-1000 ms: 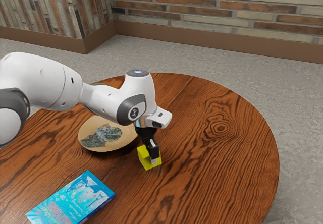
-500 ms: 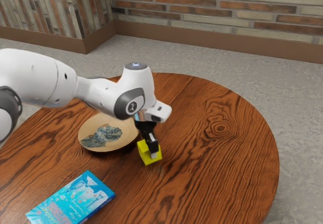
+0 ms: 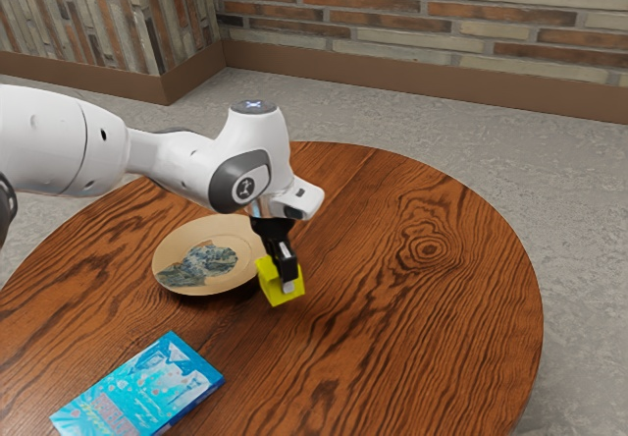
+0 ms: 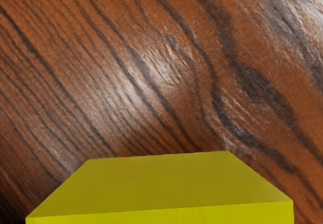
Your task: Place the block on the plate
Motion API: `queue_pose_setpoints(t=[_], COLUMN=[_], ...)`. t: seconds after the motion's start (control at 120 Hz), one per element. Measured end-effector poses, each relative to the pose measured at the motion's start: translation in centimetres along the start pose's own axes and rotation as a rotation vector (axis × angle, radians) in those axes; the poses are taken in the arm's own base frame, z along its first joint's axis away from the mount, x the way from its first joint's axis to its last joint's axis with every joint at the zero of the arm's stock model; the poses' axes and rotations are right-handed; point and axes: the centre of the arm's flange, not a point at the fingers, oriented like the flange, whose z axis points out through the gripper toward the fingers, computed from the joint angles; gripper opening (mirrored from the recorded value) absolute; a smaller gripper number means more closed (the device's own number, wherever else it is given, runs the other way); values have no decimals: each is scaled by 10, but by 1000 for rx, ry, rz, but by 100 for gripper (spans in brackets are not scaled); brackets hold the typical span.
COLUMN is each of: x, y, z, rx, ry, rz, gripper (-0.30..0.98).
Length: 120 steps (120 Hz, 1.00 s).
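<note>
My gripper is shut on the yellow block, one finger showing on the block's near side. The block hangs above the table, just off the plate's edge toward the exterior view's right. The tan plate, with a grey-blue patterned middle, lies on the table; the block overlaps its rim in that view. In the wrist view the yellow block spans the lower edge, with wood grain beyond it.
A blue illustrated box lies on the round wooden table, nearer the camera than the plate. The arm passes over the table's far side, behind the plate.
The block has come up off the table with my gripper and moved toward the exterior view's left, nearer the plate. Plate and blue box have stayed put.
</note>
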Motion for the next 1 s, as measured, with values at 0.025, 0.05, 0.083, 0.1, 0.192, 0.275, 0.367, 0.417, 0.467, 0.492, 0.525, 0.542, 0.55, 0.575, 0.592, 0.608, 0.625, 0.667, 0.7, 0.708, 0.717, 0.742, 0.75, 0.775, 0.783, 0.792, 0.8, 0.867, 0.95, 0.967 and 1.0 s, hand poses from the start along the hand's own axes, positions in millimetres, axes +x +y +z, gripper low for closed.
queue_pose_setpoints(t=[0.025,0.05,0.083,0.1,0.192,0.275,0.367,0.417,0.467,0.492,0.525,0.542,0.55,0.575,0.592,0.608,0.625,0.667,0.7,0.708,0.717,0.742,0.75,0.775,0.783,0.792,0.8,0.867,0.95,0.967,1.0], x=[-1,-3,-5,-6,-11,-16,-23,-30,-36,-40,-44,-46,-46,-49,-51,-53,-55,-60,-64,-65,-66,-69,-70,-73,-74,-74,-75,-82,-90,-92,-96], y=[-2,-4,-7,-8,-16,-25,-36,-46,-55,-60,-66,-69,-70,-74,-76,-79,-82,-88,-94,-95,-96,-100,-102,-105,-106,-107,-108,-116,-126,-128,-133], z=[0,0,0,-1,-1,-1,-1,0,0,0,0,-1,-1,-1,-1,-1,-1,-1,-2,-2,-2,-2,-2,-3,-3,-2,-2,-3,-2,-1,-1], rx=[0,0,0,1,8,14,21,25,30,33,37,39,40,43,45,47,49,54,59,60,61,65,66,69,70,71,72,78,84,86,87], ry=[-1,-2,-3,-4,-10,-15,-22,-26,-30,-33,-36,-37,-38,-40,-42,-43,-45,-49,-51,-51,-52,-53,-54,-56,-57,-58,-59,-64,-71,-72,-75], rz=[-3,-8,-14,-16,-26,-37,-53,-67,-79,-85,-93,-95,-97,-102,-104,-108,-111,-119,-124,-126,-128,-132,-134,-137,-138,-139,-140,-148,-158,-160,-165], gripper=[35,35,35,35,35,35,35,35,35,35,35,35,35,35,35,35,35,35,35,35,35,35,35,35,35,35,35,35,35,35,35])
